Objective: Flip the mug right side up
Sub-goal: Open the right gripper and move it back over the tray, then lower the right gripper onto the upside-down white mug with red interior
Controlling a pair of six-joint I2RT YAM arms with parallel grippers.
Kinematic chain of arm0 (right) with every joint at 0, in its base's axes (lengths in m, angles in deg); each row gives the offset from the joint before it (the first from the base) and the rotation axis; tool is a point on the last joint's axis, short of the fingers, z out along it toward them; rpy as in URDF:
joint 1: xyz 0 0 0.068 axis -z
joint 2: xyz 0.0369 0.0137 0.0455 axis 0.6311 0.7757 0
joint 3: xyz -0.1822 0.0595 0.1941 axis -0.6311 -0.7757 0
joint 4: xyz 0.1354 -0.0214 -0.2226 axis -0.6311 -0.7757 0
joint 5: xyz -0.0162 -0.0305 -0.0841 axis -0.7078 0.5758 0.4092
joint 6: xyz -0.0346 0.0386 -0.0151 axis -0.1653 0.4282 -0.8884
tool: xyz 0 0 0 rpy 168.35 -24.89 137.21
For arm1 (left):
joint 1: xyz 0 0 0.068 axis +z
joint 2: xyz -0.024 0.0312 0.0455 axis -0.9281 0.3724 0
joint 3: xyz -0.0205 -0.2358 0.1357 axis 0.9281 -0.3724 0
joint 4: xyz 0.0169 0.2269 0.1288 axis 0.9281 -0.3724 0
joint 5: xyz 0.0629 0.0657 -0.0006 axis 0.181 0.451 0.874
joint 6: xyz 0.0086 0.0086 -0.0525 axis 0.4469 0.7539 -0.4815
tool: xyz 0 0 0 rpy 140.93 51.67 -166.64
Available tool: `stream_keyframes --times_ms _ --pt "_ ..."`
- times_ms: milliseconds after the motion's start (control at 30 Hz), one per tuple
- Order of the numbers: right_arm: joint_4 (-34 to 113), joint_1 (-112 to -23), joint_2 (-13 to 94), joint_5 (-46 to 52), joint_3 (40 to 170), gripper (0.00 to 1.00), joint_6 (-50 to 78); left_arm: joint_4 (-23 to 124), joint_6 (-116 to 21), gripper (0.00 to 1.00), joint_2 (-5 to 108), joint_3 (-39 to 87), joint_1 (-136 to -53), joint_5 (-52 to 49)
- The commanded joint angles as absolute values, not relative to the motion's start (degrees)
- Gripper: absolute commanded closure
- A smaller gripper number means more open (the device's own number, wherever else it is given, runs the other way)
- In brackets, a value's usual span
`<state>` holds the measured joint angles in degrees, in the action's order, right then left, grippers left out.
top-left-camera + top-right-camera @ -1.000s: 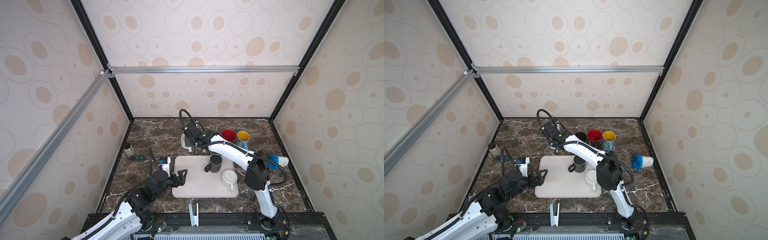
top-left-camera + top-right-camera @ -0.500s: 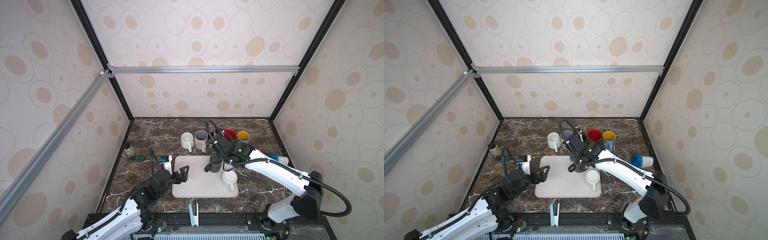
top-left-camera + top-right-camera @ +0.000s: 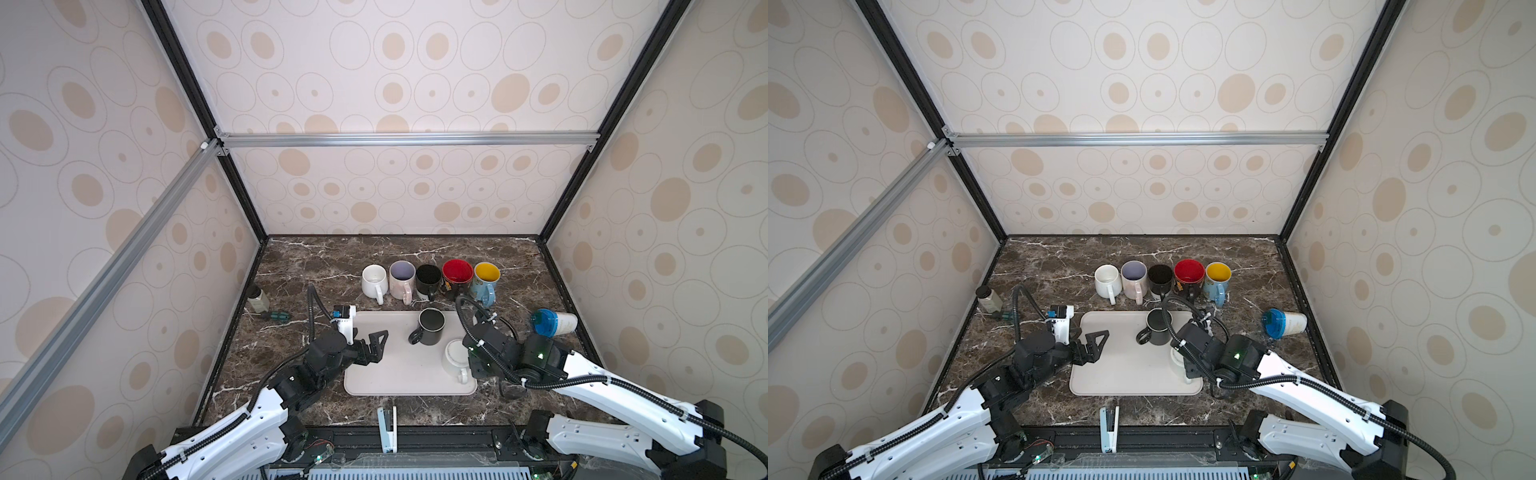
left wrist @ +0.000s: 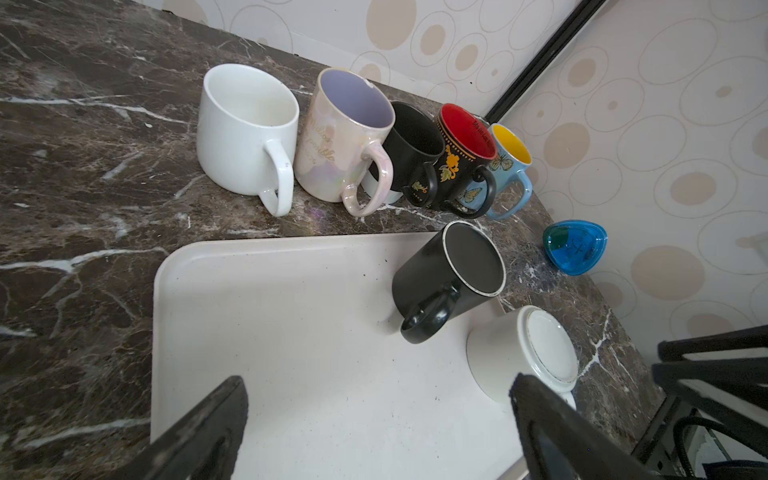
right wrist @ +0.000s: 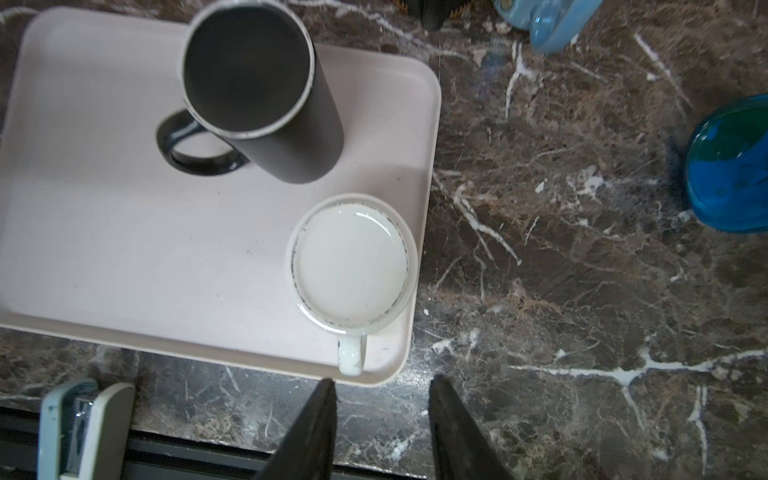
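Observation:
On the pale tray (image 3: 390, 374) two mugs stand with their bases up. One is a white mug (image 3: 454, 358) (image 5: 352, 266) at the front right corner. The other is a black mug (image 3: 431, 327) (image 4: 453, 270) behind it. My right gripper (image 5: 380, 392) hovers over the marble just in front of that tray corner. It is open a little, with nothing between its fingers, and the white mug's handle (image 5: 351, 353) points at it. In both top views its arm hides the fingers. My left gripper (image 3: 376, 347) (image 4: 378, 399) is wide open and empty over the tray's left edge.
Several upright mugs (image 3: 428, 278) line the back of the table behind the tray. A blue-lidded cup (image 3: 555, 322) lies on its side at the right. A small bottle (image 3: 257, 298) and a screwdriver (image 3: 276, 316) sit at the left wall. A stapler (image 3: 386, 424) lies at the front edge.
My right arm has drawn back from the back-left mugs, across the tray, to the front right corner, and its jaws have narrowed. The left gripper has hardly moved.

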<state>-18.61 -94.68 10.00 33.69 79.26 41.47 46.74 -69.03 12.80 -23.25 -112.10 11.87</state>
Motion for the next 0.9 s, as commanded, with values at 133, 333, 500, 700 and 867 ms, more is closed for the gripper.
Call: stream_keyframes --times_ms 133,333,500,700,867 --pt "-15.99 -95.23 13.08 31.19 75.51 0.63 43.78 45.39 -67.59 0.01 13.28 -19.93 -111.80 10.66" --pt "-13.64 -95.24 15.95 30.33 74.87 0.65 42.57 46.83 -67.83 0.01 14.37 -20.35 -111.76 9.48" --pt "-12.37 -95.28 18.72 28.87 74.53 0.66 43.30 47.73 -67.50 0.01 15.56 -20.26 -111.77 8.87" --pt "-9.67 -95.21 22.09 27.91 73.04 0.67 44.20 48.38 -66.56 0.01 17.45 -19.74 -111.78 7.73" --pt "-8.49 -95.25 23.91 28.89 72.27 0.68 45.18 48.95 -66.32 0.01 18.18 -19.90 -111.76 6.92"
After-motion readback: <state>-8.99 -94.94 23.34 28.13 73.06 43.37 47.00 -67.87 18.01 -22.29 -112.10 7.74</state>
